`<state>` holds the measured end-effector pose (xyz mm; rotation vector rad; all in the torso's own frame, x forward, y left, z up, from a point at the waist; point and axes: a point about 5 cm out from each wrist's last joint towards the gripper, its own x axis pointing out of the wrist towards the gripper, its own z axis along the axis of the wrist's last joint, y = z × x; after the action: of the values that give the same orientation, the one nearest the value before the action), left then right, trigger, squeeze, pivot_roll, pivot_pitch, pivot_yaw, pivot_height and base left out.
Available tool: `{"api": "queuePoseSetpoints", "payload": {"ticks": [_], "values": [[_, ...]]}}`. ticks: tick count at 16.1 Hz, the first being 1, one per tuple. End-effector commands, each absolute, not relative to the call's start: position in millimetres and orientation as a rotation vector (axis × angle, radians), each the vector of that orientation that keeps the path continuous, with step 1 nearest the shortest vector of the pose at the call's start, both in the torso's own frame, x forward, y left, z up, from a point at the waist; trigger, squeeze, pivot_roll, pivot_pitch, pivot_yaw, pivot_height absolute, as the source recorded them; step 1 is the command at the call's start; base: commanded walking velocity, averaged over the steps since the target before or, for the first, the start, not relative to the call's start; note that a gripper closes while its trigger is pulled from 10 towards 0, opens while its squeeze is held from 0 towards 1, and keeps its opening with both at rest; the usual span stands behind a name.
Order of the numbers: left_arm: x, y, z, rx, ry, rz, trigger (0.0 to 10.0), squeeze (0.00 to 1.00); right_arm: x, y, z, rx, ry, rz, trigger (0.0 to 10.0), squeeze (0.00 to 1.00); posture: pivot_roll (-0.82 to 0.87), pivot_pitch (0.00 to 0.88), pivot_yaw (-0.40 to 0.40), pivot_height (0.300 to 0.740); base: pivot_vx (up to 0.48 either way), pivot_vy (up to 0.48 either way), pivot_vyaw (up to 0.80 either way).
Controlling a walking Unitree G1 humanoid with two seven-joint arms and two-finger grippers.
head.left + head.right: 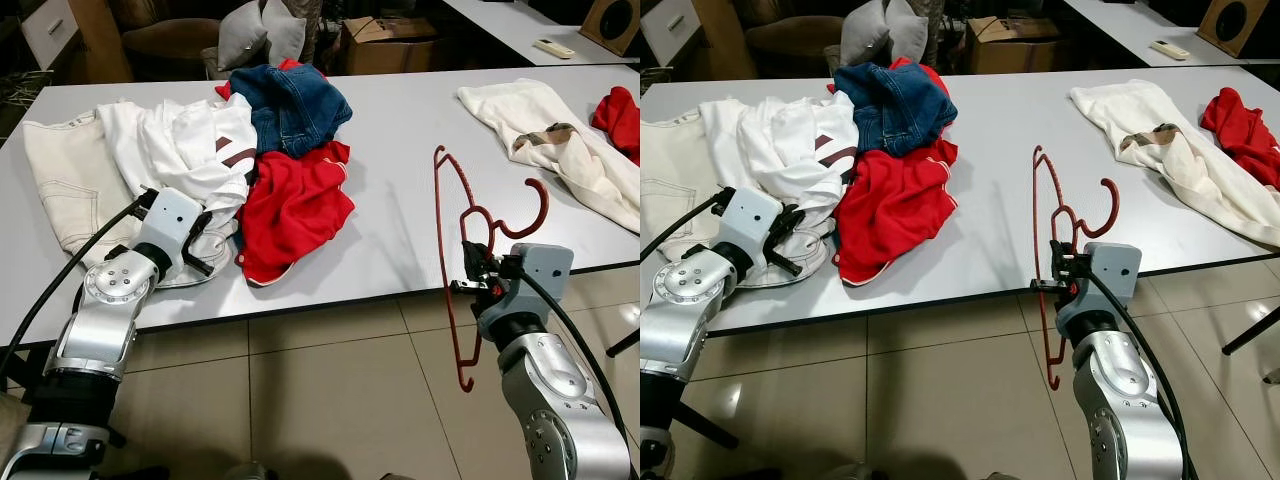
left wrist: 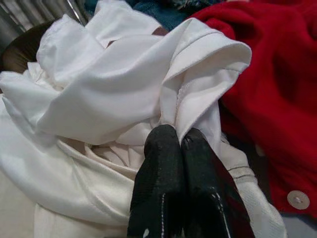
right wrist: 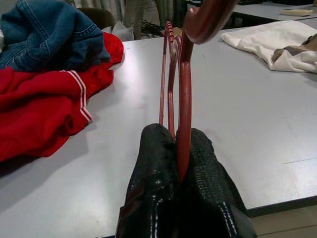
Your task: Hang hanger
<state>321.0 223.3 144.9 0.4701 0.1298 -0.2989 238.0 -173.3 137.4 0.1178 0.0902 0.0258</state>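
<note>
**Red hanger clamped at the table's near edge**

Red plastic, thin and looped, the hanger [image 1: 452, 250] stands nearly upright in the right gripper [image 1: 478, 272], whose two black fingers [image 3: 153, 168] are pressed together on its neck just below the hook. The hook curls up over the white table [image 1: 400, 130]; the lower part of the frame hangs past the near edge, above the tiled floor [image 1: 330, 400].

Over on the robot's left, the left gripper [image 1: 200, 250] rests in the clothes pile, its fingers [image 2: 161, 163] closed side by side with a fold of the white shirt [image 1: 185, 150] pinched between them. Just beside the shirt lies a red garment [image 1: 290, 210], with blue jeans [image 1: 290, 105] heaped behind it. A cream garment [image 1: 555, 140] sprawls well apart on the table's right side.
</note>
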Motion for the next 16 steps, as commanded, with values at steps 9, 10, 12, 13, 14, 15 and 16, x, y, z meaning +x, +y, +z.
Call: {"api": "queuePoseSetpoints", "payload": {"ticks": [9,10,12,13,14,15,16], "values": [[328.9,211.3,157.4,0.337,0.083,-0.3,0.0,0.0,240.0,-171.2,138.9,0.114,0.078,0.035,10.0,0.0,0.01,0.014,-0.001,0.74,0.0,0.0,0.0],[331.9,208.5,159.8,0.32,0.075,-0.3,0.0,0.0,240.1,-171.4,139.0,0.113,0.077,0.034,10.0,0.0,0.01,0.014,-0.001,0.74,0.0,0.0,0.0],[342.3,196.2,166.8,0.284,0.054,-0.3,0.0,0.0,241.0,-172.5,138.8,0.111,0.076,0.029,10.0,0.0,0.01,0.005,-0.002,0.74,0.0,0.0,0.0],[350.1,180.0,173.3,0.259,0.034,-0.337,0.0,0.0,241.9,-172.5,138.5,0.11,0.075,0.026,10.0,0.0,0.01,0.003,-0.001,0.74,0.0,0.0,0.0],[360.8,165.0,188.2,0.197,-0.01,-0.362,0.0,0.0,242.5,-172.3,139.4,0.109,0.072,0.026,10.0,0.0,0.0,0.001,0.0,0.74,0.0,0.0,0.0],[371.0,156.8,205.8,0.156,-0.059,-0.366,0.0,0.0,242.8,-173.0,140.2,0.105,0.068,0.024,10.0,0.0,0.0,0.0,0.003,0.74,0.0,0.0,0.0],[378.0,151.9,221.8,0.134,-0.107,-0.374,0.0,0.0,243.0,-174.4,140.6,0.102,0.065,0.019,10.0,0.0,0.0,0.0,0.007,0.74,0.0,0.0,0.0]]}}
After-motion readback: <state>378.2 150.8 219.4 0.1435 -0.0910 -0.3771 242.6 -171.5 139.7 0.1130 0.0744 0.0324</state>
